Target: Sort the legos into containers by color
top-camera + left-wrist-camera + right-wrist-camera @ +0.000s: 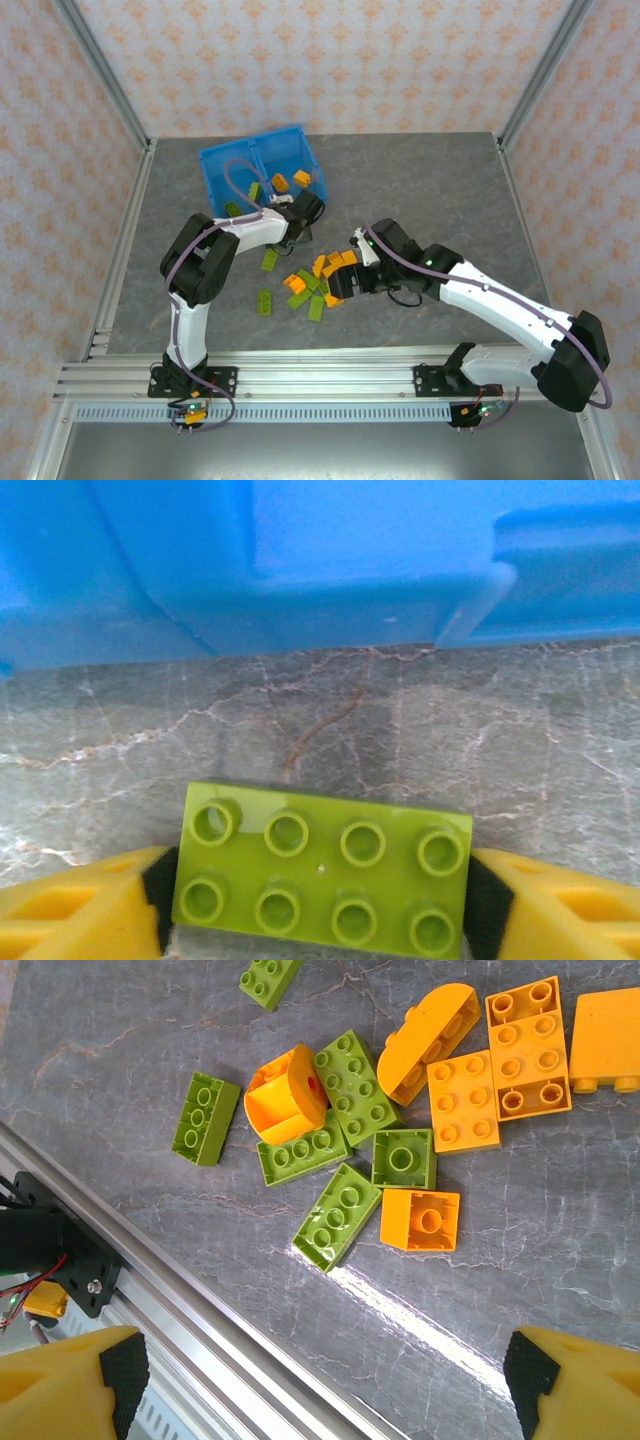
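Observation:
A green lego (320,865), two studs by four, lies flat on the grey table just in front of the blue bin's outer wall (300,570). My left gripper (320,892) is closing on it, one black pad at each short end. From above, that gripper (298,213) sits at the near wall of the bin (215,160), whose left compartment holds green legos (255,190) and whose right holds orange ones (300,180). A mixed pile of green (338,1215) and orange legos (420,1220) lies mid-table. My right gripper (325,1380) hovers open over the table beside the pile, holding nothing.
An aluminium rail (150,1290) runs along the table's near edge, close under the right gripper. Single green legos (264,301) (270,260) lie left of the pile. Metal frame posts and patterned walls close in the table.

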`<action>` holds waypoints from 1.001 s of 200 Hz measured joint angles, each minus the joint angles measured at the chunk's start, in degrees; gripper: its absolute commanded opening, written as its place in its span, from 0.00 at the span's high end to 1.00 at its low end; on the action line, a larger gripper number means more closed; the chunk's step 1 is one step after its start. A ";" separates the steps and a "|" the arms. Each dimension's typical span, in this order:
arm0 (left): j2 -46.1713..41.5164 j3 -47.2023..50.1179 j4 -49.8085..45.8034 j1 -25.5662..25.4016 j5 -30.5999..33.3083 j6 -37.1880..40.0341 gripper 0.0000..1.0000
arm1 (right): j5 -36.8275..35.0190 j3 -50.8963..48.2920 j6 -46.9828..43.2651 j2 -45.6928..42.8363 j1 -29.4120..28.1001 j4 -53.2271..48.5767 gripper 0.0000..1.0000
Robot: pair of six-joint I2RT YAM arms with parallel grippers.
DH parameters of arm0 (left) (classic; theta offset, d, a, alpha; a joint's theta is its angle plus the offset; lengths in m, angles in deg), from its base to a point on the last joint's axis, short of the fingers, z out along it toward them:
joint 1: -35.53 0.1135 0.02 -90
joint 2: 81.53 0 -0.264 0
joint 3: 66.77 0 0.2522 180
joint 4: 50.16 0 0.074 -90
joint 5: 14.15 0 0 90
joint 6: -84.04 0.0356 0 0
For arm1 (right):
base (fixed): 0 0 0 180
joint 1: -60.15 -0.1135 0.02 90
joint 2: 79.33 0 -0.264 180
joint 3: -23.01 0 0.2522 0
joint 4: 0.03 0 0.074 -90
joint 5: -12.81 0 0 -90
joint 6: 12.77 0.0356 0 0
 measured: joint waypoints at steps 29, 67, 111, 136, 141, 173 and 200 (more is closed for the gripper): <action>-1.75 2.40 2.38 0.31 -0.68 -0.42 0.44 | -0.02 0.00 0.57 0.00 0.00 -0.02 0.07; -5.62 7.54 4.98 0.63 -2.23 -0.48 0.50 | 0.44 0.00 1.73 0.00 0.00 -0.02 0.07; -13.31 10.82 2.56 0.52 -3.43 -0.37 0.50 | 0.42 0.00 2.62 -0.04 0.00 0.00 0.07; -20.74 9.81 -0.42 0.52 0.55 0.83 0.46 | 0.42 0.00 2.95 -0.04 0.00 0.00 0.08; -22.08 9.33 -0.83 0.55 1.57 1.16 0.45 | 0.42 0.00 2.99 -0.07 0.00 0.00 0.07; -25.77 4.63 -2.23 3.28 6.91 3.91 0.44 | 0.35 0.00 3.04 -0.20 0.00 -0.02 0.08; -24.13 1.46 -1.95 9.99 7.87 5.31 0.43 | 0.15 0.00 3.69 -1.51 0.00 -0.02 0.08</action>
